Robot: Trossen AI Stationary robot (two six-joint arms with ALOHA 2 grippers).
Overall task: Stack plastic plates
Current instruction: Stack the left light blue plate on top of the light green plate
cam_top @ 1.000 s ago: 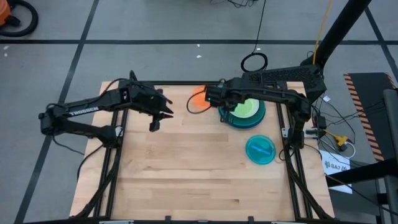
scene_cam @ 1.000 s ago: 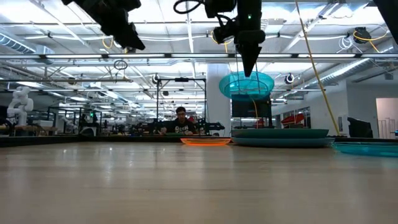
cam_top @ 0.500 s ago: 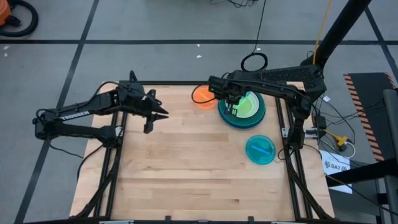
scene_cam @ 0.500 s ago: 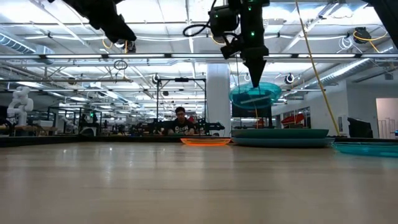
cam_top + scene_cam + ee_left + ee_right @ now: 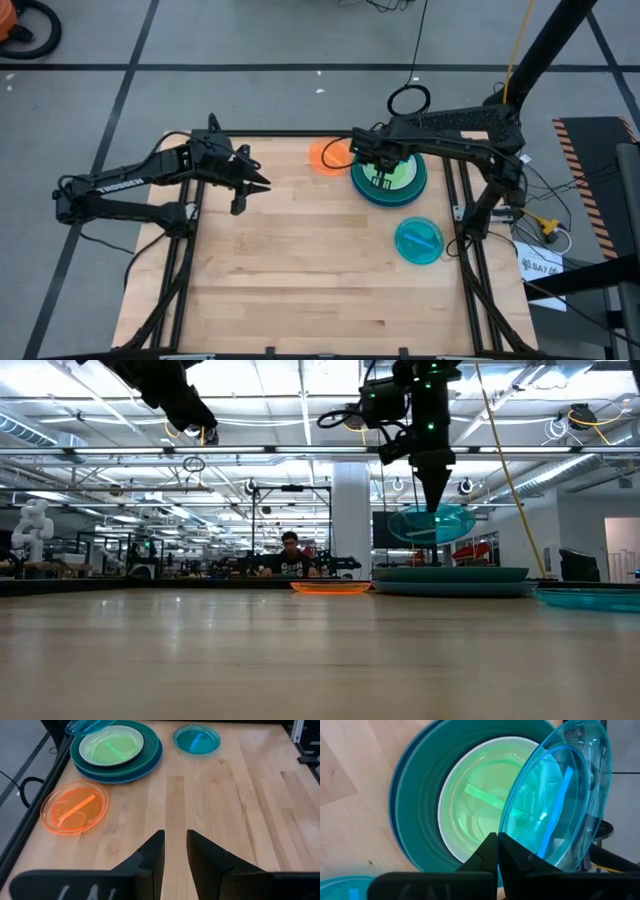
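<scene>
A stack sits at the table's far right: a lime green plate (image 5: 398, 172) lies in a white one, on a dark teal plate (image 5: 150, 747), on a blue plate (image 5: 152, 764). My right gripper (image 5: 437, 503) hovers over this stack, shut on a small cyan plate (image 5: 555, 795). An orange plate (image 5: 325, 155) lies flat left of the stack. A second cyan plate (image 5: 418, 240) lies flat nearer the right edge. My left gripper (image 5: 174, 845) is raised over the table's far left, slightly open and holding nothing. No black plate shows. My right gripper pinches the cyan plate's rim (image 5: 509, 839) between its two fingers, coming from above and pointing down. The plate hangs below the fingertips, lifted clear and tilted, just above the lime green plate (image 5: 480, 815).
Bare wood fills the middle and near half of the table (image 5: 300, 280). A black frame rail (image 5: 460, 215) runs along the right edge beside the stack. Beyond the far edge, a person (image 5: 291, 555) sits in the room.
My right gripper has carried the cyan plate toward the table's right, from beside the orange plate to over the stack, and has lowered it. The plate has stayed tilted. My left arm has drawn back slightly toward the left edge.
</scene>
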